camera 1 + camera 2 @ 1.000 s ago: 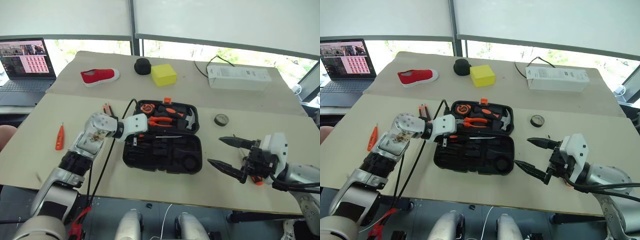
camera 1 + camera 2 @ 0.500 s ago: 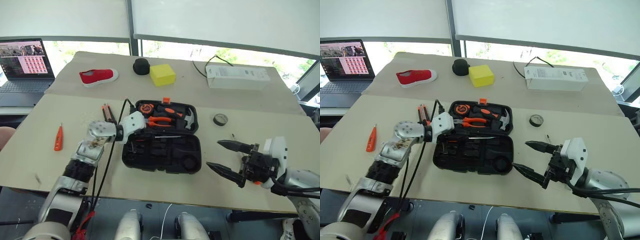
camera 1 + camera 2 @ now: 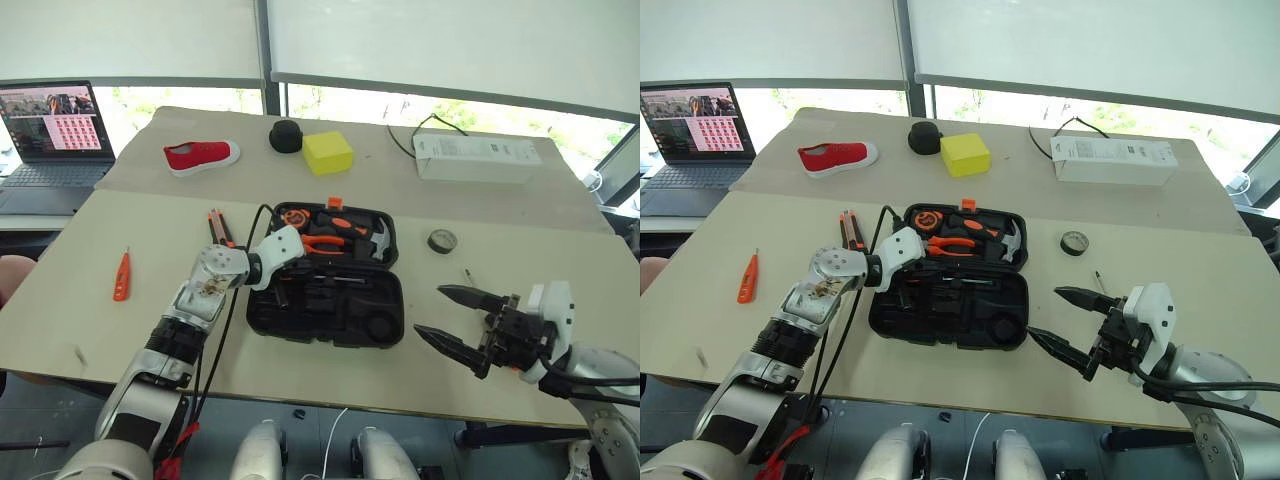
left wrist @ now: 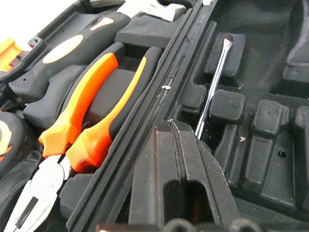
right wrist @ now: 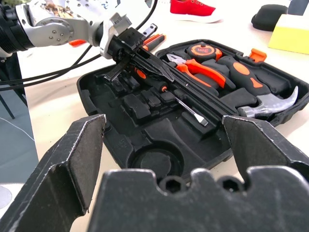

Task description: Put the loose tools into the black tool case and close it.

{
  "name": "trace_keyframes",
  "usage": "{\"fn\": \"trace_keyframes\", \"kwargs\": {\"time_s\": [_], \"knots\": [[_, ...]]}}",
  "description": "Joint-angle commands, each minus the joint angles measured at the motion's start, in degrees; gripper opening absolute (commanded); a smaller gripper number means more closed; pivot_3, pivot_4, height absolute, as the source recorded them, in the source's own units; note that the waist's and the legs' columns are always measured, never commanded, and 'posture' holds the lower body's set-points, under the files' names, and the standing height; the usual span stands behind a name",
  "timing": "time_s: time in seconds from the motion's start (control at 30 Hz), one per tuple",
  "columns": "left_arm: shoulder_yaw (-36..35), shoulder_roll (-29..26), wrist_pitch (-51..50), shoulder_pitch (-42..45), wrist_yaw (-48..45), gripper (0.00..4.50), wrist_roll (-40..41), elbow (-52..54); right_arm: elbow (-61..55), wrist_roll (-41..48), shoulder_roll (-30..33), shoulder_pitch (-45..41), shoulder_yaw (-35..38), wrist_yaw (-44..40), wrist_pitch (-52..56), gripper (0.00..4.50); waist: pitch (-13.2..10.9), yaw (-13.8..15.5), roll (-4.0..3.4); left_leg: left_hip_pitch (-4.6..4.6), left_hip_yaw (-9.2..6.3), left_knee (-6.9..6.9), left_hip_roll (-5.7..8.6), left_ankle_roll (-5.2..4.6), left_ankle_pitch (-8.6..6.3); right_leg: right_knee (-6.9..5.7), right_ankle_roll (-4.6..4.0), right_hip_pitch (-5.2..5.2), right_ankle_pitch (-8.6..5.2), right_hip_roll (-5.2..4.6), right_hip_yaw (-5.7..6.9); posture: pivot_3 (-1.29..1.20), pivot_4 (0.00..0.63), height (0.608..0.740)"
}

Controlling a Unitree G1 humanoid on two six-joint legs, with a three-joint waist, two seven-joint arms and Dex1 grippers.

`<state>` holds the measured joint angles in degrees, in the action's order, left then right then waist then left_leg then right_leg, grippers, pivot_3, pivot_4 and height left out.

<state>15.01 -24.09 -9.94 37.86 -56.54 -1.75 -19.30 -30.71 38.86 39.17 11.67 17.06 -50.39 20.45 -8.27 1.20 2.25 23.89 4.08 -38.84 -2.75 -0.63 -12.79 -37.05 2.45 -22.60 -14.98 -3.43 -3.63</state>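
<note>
Your black tool case lies open near the middle of the table, and everything below is placed from it. In its far half sit the orange-handled pliers, the hammer and the round tape measure; in its near half one long screwdriver lies in a moulded slot, the shaft bare and the handle end at your left tool. That left tool is over the case's left end with its two black fingers pressed together; whether they pinch the screwdriver's handle cannot be told. Your right tool hangs off the case's right side, well apart from it, fingers spread wide and nothing between them. Just left of the case's far corner lies the orange-black utility knife. Well to the left lies the small orange tester screwdriver. To the right, level with the far half, sits the small dark tape roll.
</note>
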Motion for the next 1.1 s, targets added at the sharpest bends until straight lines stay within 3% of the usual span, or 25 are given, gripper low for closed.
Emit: {"fn": "trace_keyframes", "kwargs": {"time_s": [0.03, 0.17, 0.3, 0.47, 0.57, 0.7, 0.77, 0.93, 1.1], "knots": [[-2.18, 2.23, 3.73, -2.24, 0.26, 0.02, 3.68, -0.41, 0.17, -0.34, -0.89, 1.05, 4.50, 1.49, -2.37, 4.50, 0.02, 0.01, -0.04, -0.16, 0.00, 0.01, 0.00, 0.00, -0.01, 0.02, 0.00, 0.18, -0.01, 0.00, 0.00, 0.00, 0.150, 0.740], [-11.44, 1.16, 9.99, -4.87, -4.60, 1.08, 14.14, 2.51, 0.94, -0.26, -1.66, 5.21, 10.19, 1.27, -3.89, 4.50, 0.00, -0.39, -0.02, -0.05, -0.06, 0.02, -0.05, -0.02, -0.02, 0.04, 0.00, 0.07, -0.01, 0.00, -0.01, 0.00, 0.150, 0.740], [-19.37, -5.98, 9.55, -12.89, -19.05, 2.59, 27.43, 8.78, 3.75, -2.96, -4.34, 14.04, 18.34, 0.35, -8.59, 4.50, 0.02, -1.11, -0.07, 0.06, -0.13, 0.15, -0.10, -0.02, -0.02, -0.01, -0.09, -0.13, -0.04, 0.04, -0.01, 0.00, 0.150, 0.740], [-23.68, -13.00, 10.10, -23.45, -26.89, 4.47, 31.71, 12.76, 7.01, -3.77, -7.97, 24.19, 23.40, -2.24, -11.87, 4.50, 0.10, -1.43, -0.29, -0.28, -0.07, 0.31, -0.10, -0.01, -0.03, 0.03, -0.15, 0.09, -0.10, -0.03, -0.06, 0.00, 0.150, 0.740], [-26.99, -16.51, 11.17, -30.32, -28.91, 4.47, 32.47, 13.09, 9.45, -4.96, -11.07, 30.16, 24.89, -3.19, -14.06, 4.50, 0.09, -1.39, -0.28, -0.55, -0.08, 0.46, -0.20, 0.01, -0.04, 0.08, -0.24, 0.26, -0.25, -0.07, -0.05, 0.00, 0.150, 0.740], [-28.38, -17.71, 10.07, -35.18, -29.45, 4.47, 34.30, 16.79, 10.01, -13.79, -9.57, 32.62, 24.24, 6.12, -9.26, 4.50, 0.08, -1.45, -0.35, -0.61, -0.22, 0.56, -0.27, 0.03, -0.05, 0.10, -0.67, 0.23, -0.54, -0.27, -0.08, 0.00, 0.150, 0.740], [-28.54, -17.53, 9.03, -36.34, -29.12, 4.47, 35.43, 19.26, 8.05, -10.17, -8.40, 31.02, 24.35, 5.51, -6.93, 4.50, 0.12, -1.55, -0.41, -0.63, -0.17, 0.56, -0.18, 0.46, -0.30, 0.08, -0.67, 0.21, -0.53, -0.58, -0.05, 0.00, 0.150, 0.740], [-26.37, -15.20, 5.67, -35.97, -25.95, 4.47, 38.41, 27.01, 3.23, -5.34, 2.33, 19.35, 20.12, 9.42, 8.73, 4.50, 0.15, -2.19, -0.48, -0.67, 0.05, 0.56, -0.08, 0.20, -0.15, 0.10, -0.61, 0.23, -0.49, -0.69, -0.17, 0.00, 0.150, 0.740], [-24.11, -13.70, 3.82, -35.64, -23.08, 4.47, 38.67, 31.39, 6.18, -7.93, 10.09, 8.90, 11.82, 12.25, 19.02, 4.50, 0.14, -1.35, -0.46, -0.60, 0.00, 0.63, -0.04, -0.08, 0.01, 0.18, -0.10, 0.26, -0.36, -0.40, -0.02, 0.00, 0.150, 0.740]]}}
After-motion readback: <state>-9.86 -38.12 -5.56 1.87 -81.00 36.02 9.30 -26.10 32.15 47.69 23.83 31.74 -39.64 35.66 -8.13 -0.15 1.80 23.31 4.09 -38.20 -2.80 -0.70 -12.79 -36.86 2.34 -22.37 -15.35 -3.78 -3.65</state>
